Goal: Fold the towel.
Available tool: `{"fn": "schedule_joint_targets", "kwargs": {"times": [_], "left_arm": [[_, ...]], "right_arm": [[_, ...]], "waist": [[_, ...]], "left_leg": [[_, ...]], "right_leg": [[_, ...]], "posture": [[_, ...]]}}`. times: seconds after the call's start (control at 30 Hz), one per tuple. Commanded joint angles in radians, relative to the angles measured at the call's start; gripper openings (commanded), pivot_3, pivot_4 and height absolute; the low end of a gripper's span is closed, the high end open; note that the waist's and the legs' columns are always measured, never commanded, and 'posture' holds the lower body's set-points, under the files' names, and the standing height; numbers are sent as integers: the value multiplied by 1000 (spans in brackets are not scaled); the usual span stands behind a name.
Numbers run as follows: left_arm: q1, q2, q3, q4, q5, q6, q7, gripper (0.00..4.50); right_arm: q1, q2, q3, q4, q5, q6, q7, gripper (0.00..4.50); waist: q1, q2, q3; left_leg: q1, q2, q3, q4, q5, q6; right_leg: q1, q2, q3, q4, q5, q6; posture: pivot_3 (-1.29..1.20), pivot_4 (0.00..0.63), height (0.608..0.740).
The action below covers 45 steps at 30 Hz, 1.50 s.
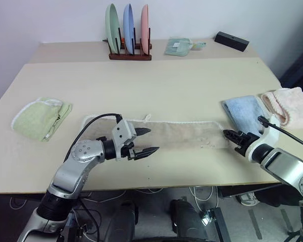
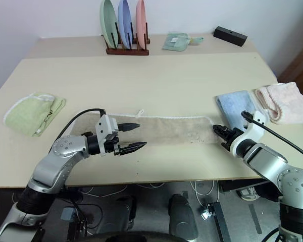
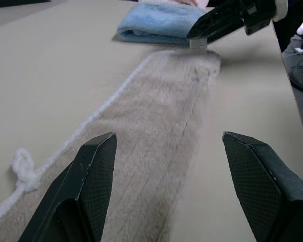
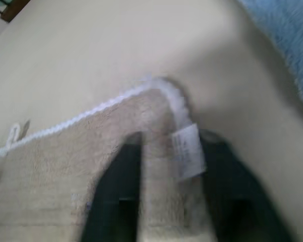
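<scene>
The towel [image 1: 182, 133], beige-tan with white corded edging and a small loop [image 1: 147, 117], lies flat as a long narrow strip across the front of the table. My left gripper [image 1: 154, 139] hovers just over its left end, pointing along the strip, open and holding nothing. In the left wrist view its fingers [image 3: 98, 166] stand wide apart over the cloth. My right gripper [image 1: 228, 135] sits at the strip's right end. In the right wrist view its two fingers [image 4: 126, 166] stand apart on either side of the corner that carries a white label [image 4: 187, 151], and this gripper is open too.
A light green cloth [image 1: 40, 117] lies at the left. A folded blue towel [image 1: 245, 111] and a pale pink towel [image 1: 290, 106] lie close to the right gripper. At the back stand a plate rack [image 1: 130, 33], a small green dustpan and a black box [image 1: 232, 41].
</scene>
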<state>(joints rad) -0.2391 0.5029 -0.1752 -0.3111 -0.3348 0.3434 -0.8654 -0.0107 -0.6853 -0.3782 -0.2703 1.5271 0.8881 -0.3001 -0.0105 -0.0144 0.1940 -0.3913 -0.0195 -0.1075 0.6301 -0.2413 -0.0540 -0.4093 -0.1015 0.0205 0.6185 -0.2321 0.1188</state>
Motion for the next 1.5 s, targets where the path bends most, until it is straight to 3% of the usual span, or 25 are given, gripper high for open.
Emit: {"fn": "schedule_joint_targets", "kwargs": {"times": [0.03, 0.1, 0.13, 0.33, 0.63, 0.73, 0.83, 1.03, 1.17, 1.33, 1.5], "left_arm": [[-4, -2, 7, -14, 2, -18, 4, 3447], [0, -3, 8, -15, 2, -17, 6, 3447], [0, -4, 7, -13, 2, -18, 6, 3447], [-29, -15, -2, 12, 3, -24, -5, 3447], [-52, -28, -8, 22, 8, -26, -3, 3447], [-50, -30, -4, 12, 9, -21, 2, 3447], [-47, -31, -1, 2, 7, -15, 7, 3447], [-43, -33, -2, -4, 7, -12, 13, 3447], [-43, -34, -5, 2, 8, -17, 16, 3447], [-52, -30, 0, 25, 12, -28, 10, 3447], [-67, -26, 19, 57, 19, -38, 12, 3447]], "right_arm": [[49, -7, -58, -57, 6, -1, 25, 3346], [121, -11, -86, -104, 23, 3, 42, 4369], [155, -8, -97, -124, 39, 4, 47, 4450], [257, 57, -81, -184, 111, -38, 12, 4450], [98, 237, 78, -110, 157, -137, -168, 4450], [40, 275, 73, -57, 154, -168, -191, 4450], [19, 286, 61, -34, 149, -180, -204, 3134], [30, 270, 44, -49, 117, -186, -198, 75], [44, 191, 27, -96, 39, -161, -157, 26], [52, 4, -29, -128, -73, -116, -29, 26], [-31, -170, 54, -207, -206, -45, 142, 26]], "waist": [[0, 0, 0], [3, 0, 0], [1, 0, 0], [-4, 0, 0], [-7, 0, -1], [-7, 0, -1], [-4, 1, -1], [-4, 1, -1], [-1, 2, 0], [-1, 3, 0], [-7, 3, 0]], "left_leg": [[0, 0, 0, 0, 0, 0], [0, 0, 0, 0, 0, 0], [0, 0, 0, 0, 0, 0], [1, 0, 0, 0, 0, 1], [0, 1, 0, 0, 0, 1], [1, 1, 0, 0, 0, 1], [1, 1, 0, -1, 0, 1], [0, 1, 0, -1, 0, 1], [0, 0, 0, 0, 0, 1], [-1, 0, 0, 0, 0, 1], [0, 0, 0, -1, -1, 1]], "right_leg": [[0, 0, 0, 0, 0, 0], [0, 0, 0, 0, 0, 0], [0, 0, 0, -1, 0, 0], [1, 0, 0, -1, 0, 0], [1, 0, 0, -2, 0, 0], [1, 0, 0, -2, 0, -1], [1, 1, 0, -2, 0, 0], [0, 1, 0, -2, 0, 0], [1, 1, 0, -2, 0, 0], [1, 0, 0, -3, 0, 0], [0, 1, 0, -3, 0, 0]], "posture": [[0, 150, 740], [0, 150, 740], [0, 150, 740], [0, 150, 740], [0, 150, 740], [0, 150, 740], [0, 150, 740], [0, 150, 740], [0, 150, 740], [0, 150, 740], [0, 150, 740]]}}
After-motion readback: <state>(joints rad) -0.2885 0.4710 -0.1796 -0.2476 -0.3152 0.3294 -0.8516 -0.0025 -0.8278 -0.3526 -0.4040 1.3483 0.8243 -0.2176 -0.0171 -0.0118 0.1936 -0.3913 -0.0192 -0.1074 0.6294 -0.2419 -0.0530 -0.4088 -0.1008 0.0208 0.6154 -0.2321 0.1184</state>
